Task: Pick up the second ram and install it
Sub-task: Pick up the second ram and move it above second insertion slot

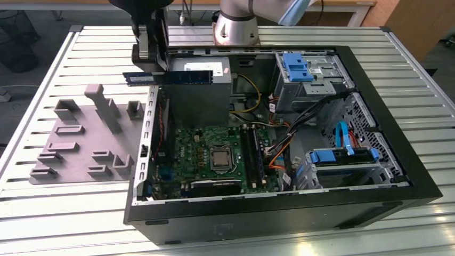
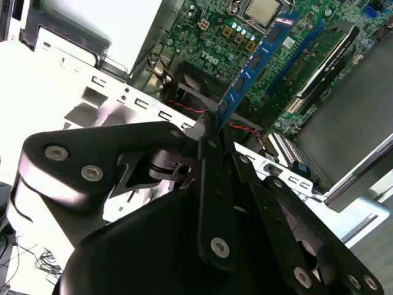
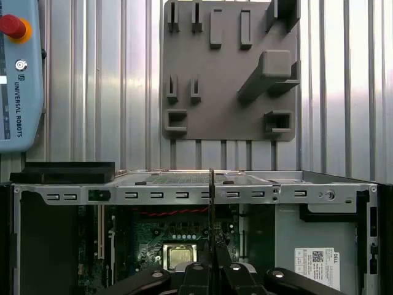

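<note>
Gripper clamped on the second ram, holding it level above the far edge of the open computer case at the exterior view's left; the motherboard lies below, with a grey fixture plate farther left.

Your table is a slatted aluminium top. Three things sit straight on it: the open black PC case toward the exterior view's right, the grey holder plate just beside it on the left, and the arm's base at the far edge. In the first wrist view, a teach pendant lies on the slats, apart from the plate.
</note>
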`<control>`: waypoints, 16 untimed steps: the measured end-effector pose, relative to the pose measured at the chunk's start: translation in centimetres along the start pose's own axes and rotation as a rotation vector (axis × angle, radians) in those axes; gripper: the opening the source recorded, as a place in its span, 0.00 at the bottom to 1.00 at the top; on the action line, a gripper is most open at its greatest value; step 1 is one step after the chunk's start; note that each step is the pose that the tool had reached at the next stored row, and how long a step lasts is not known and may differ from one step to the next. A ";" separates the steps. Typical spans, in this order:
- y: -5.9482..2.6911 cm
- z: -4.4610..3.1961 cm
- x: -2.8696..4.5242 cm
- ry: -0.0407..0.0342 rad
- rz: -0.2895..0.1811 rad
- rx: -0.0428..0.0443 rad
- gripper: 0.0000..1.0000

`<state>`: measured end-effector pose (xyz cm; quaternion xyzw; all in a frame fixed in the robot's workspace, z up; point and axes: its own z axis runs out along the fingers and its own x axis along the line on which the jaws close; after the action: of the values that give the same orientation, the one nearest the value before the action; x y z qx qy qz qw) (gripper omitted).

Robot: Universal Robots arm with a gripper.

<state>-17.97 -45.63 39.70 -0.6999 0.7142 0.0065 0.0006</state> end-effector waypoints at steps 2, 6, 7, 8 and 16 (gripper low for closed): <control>-0.02 0.00 0.00 0.0000 0.000 0.0000 0.14; -0.11 0.00 0.00 0.0000 0.000 0.0000 0.14; -0.15 0.00 0.00 0.0001 0.000 0.0000 0.14; -0.19 0.00 0.00 0.0001 0.000 0.0000 0.14; -0.61 0.00 -0.01 -0.0001 0.000 0.0000 0.14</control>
<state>-17.36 -45.63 39.70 -0.6999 0.7142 0.0065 0.0007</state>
